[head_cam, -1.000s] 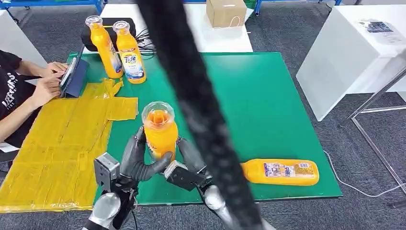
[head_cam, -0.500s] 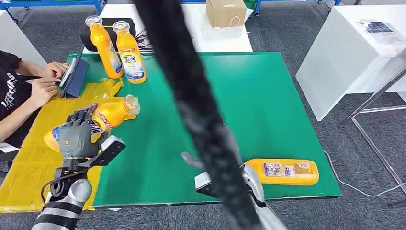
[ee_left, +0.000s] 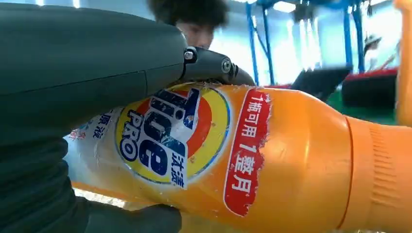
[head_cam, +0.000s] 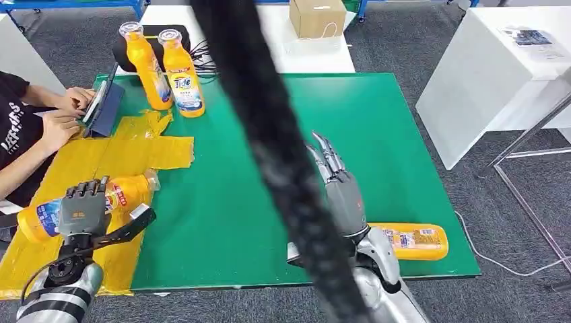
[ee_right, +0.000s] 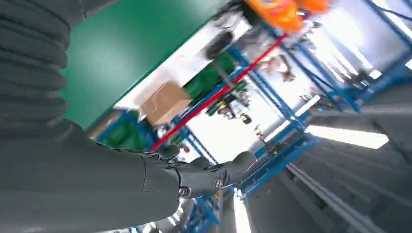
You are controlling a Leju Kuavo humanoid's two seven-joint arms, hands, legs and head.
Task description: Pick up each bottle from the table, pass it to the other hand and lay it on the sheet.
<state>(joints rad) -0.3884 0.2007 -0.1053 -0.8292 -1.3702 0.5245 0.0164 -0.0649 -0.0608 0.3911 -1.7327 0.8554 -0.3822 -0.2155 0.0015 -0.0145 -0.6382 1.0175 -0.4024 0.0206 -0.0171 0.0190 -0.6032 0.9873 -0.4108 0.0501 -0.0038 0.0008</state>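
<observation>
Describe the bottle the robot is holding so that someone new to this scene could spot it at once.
Start at the green table, then go to the yellow sheet over its left side. The held bottle lies on its side there, gripped by the left hand. Two other bottles stand upright at the far edge, and another bottle lies ungripped near the right front edge.

The head view was evenly and brightly lit, with soft, faint shadows on the green tabletop (head_cam: 377, 134). A thick black cable (head_cam: 269, 155) hung close to the lens — badly out of focus. The right wrist view was motion-blurred, its ceiling lights (ee_right: 347, 137) blown out — the left wrist view's background glared white-blue and soft.
</observation>
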